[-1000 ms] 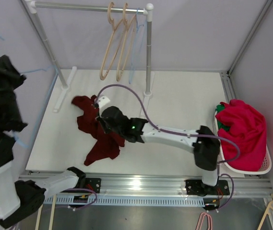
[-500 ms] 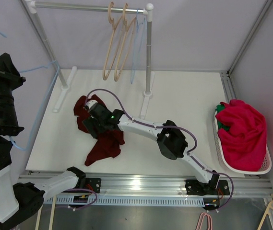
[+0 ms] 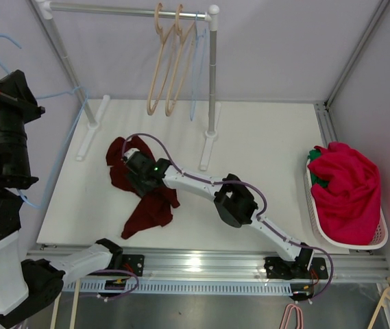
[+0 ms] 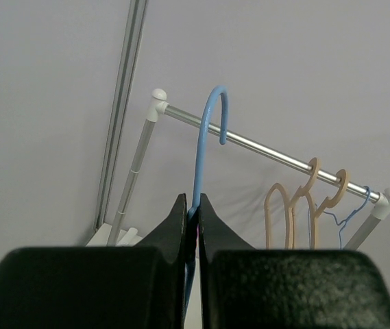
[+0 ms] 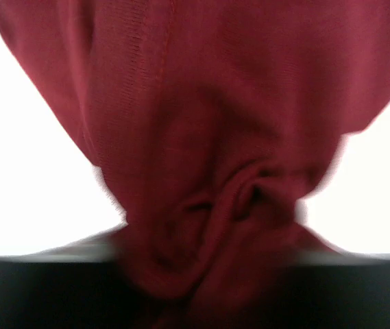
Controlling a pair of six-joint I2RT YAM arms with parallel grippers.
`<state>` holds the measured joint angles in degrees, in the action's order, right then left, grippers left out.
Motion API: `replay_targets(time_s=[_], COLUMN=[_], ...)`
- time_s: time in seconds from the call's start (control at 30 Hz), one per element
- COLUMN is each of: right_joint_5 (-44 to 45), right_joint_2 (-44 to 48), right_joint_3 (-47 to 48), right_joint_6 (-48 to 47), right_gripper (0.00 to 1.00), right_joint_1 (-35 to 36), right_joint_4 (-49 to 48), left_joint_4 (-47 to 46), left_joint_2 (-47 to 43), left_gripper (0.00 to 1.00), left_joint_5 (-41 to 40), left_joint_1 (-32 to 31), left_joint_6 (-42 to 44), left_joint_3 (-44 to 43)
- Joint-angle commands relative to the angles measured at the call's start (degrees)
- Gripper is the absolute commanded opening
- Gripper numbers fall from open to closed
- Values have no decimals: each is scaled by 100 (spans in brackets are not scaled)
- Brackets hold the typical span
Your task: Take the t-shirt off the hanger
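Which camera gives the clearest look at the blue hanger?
Left wrist: the blue hanger rises pinched in the left gripper, its hook large and sharp. Top external shows only its thin outline at the left edge; right wrist shows only the dark red t-shirt.

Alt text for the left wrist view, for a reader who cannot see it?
The left gripper is shut on a thin blue hanger, whose hook rises against a grey wall. Behind it, a metal clothes rail with white corner joints carries two tan hangers and a blue wire hanger.
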<state>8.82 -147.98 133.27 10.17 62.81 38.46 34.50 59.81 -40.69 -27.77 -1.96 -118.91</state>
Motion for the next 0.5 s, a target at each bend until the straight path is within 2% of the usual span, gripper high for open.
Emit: replay_targets(time_s=[0.0,0.1,0.17,0.2,0.27,0.3,0.37,0.47], right_joint_5=[23,-256,-503,-513,-417,-320,-197,321], right_joint_2=[-196,400,996,1722,2516,3364,4256,5882], right_joint_3=[-240,-1020,-2143,-2539,-3673,-4025,-4989,-5617], right_joint_6=[81,169,265,274,353,415,555,617], right_gripper=[1,0,0,0,0,0,0,0], right_joint_1=[30,39,65,126,170,197,188,101], right_joint_4=[426,120,-486,-636,-936,-997,-1042,-674], left_joint_4=[-312,-391,-435,-453,-523,-532,-646,-900], left_joint_2=[145,241,346,408,513,618,707,848], left_gripper=[1,1,1,1,1,1,1,1], left_joint_5=[3303,3365,3453,3514,3785,3944,4330,4929], left_joint_1=[-9,-9,17,35,192,271,552,930], left_joint_6=[-499,-394,-288,-253,-235,-252,-366,-551], left_joint_3=[8,17,-18,-35,-88,-80,16,236])
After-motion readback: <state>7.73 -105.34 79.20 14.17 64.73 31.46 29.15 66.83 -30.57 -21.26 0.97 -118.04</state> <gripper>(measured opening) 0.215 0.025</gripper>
